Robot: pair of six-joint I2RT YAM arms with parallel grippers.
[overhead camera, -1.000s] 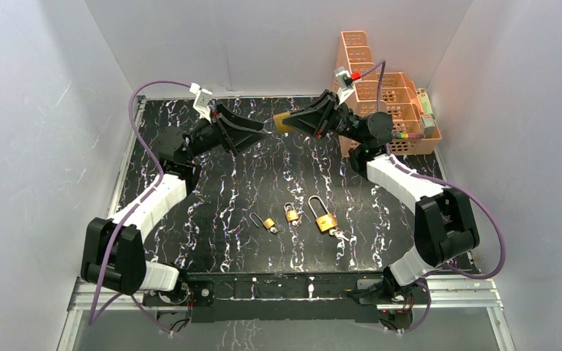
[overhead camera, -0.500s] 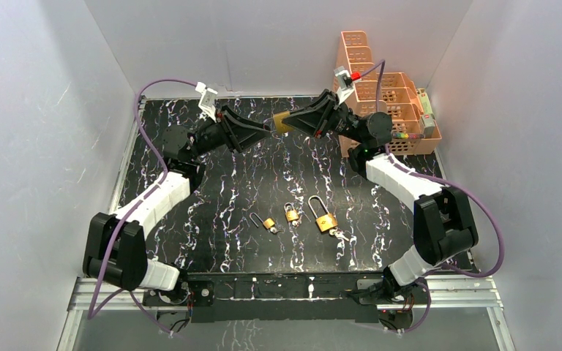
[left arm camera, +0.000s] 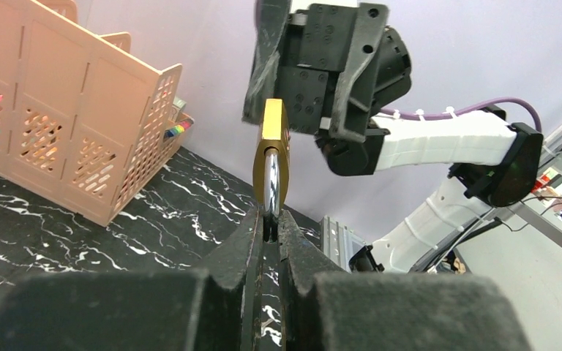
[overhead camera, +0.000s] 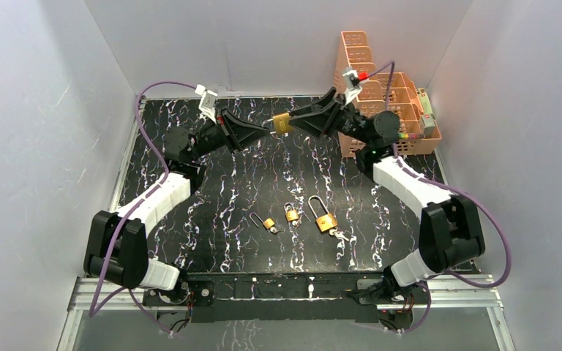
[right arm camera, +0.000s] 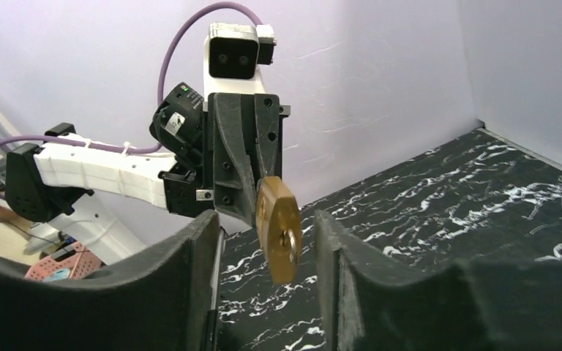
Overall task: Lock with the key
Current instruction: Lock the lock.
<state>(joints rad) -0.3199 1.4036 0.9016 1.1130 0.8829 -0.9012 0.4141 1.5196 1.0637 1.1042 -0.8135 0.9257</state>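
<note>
Upper centre of the overhead view: the left gripper (left arm camera: 269, 219) clamps the brass padlock (overhead camera: 282, 123) by its shackle (left arm camera: 271, 183). The right gripper (right arm camera: 265, 223) gapes around its body. Closing off-centre could twist the padlock free onto the bench (overhead camera: 212, 190).

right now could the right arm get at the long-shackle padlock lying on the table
Probably yes. The long-shackle padlock lies on bare table, nothing over it, and the right gripper is open. It would first have to back off the raised padlock held by the left gripper.
</note>
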